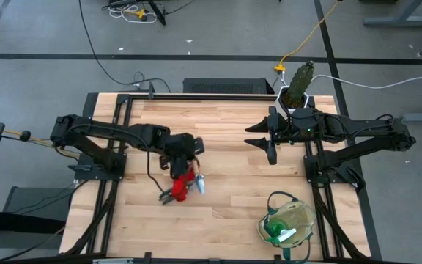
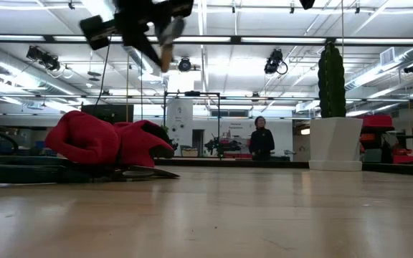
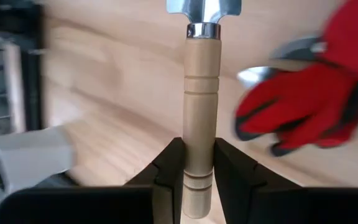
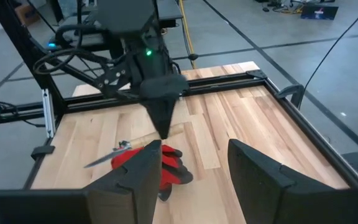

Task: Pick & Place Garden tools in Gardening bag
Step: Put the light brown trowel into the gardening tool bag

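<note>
Left of centre in the overhead frame, my left tool (image 1: 182, 150) hangs above the wooden worktop (image 1: 226, 132), clamped on the wooden handle of the trowel (image 3: 201, 106). My wrist camera shows the pale handle pinched between my two dark fingers (image 3: 169, 171), the metal neck of the blade pointing away from me. From table height the trowel appears lifted clear of the worktop, near the upper left of that frame.

Just below my left tool in the overhead frame lie the red-and-black gloves (image 1: 183, 182), with what look like the pruners (image 1: 168, 195) beside them, both on the boards. The gardening bag (image 1: 287, 222) sits at the lower right of the overhead frame, well apart from the gloves, with the green-and-white spray bottle (image 1: 278, 232) already inside it.

My right tool (image 1: 270, 139) waits at the upper right, fingers apart and holding nothing, near the cactus (image 1: 299, 79) in its white pot.

I judge the step in hand to be the carry of the trowel, with gloves and pruners not yet packed. My next move calls for a swing toward the centre of the worktop and a handover of the trowel to my right tool.
</note>
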Motion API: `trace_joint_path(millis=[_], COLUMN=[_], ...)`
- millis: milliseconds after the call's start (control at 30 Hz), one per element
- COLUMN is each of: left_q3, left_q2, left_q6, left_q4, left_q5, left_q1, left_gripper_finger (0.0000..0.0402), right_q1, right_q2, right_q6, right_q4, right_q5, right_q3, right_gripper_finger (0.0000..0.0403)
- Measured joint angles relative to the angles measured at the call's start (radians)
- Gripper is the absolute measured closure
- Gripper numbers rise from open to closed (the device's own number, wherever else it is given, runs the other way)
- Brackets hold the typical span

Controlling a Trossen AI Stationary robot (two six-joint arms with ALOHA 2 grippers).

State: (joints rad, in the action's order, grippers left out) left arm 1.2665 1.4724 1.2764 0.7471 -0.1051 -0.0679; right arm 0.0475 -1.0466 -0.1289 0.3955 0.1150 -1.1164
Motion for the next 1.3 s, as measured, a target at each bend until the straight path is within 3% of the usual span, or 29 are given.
trace_joint_path(millis=[633, 967, 1300], left_q3=[0.020, 0.020, 0.020], left_q2=[0.000, 0.000, -0.001], left_q6=[0.259, 0.301, 0.333], left_q4=[-0.417, -0.508, -0.545], left_q5=[-0.029, -0.002, 0.012], left_q1=[0.105, 0.104, 0.104], left_gripper_finger=[0.0326, 0.0326, 0.0326], right_q1=[0.000, -0.001, -0.011], right_q2=[0.000, -0.018, -0.119], right_q6=[-0.341, -0.603, -0.766], right_q4=[0.000, 0.001, -0.070], right_q5=[-0.056, -0.056, -0.145], right_q3=[0.000, 0.000, 0.000], right_gripper_finger=[0.0217, 0.0217, 0.0217])
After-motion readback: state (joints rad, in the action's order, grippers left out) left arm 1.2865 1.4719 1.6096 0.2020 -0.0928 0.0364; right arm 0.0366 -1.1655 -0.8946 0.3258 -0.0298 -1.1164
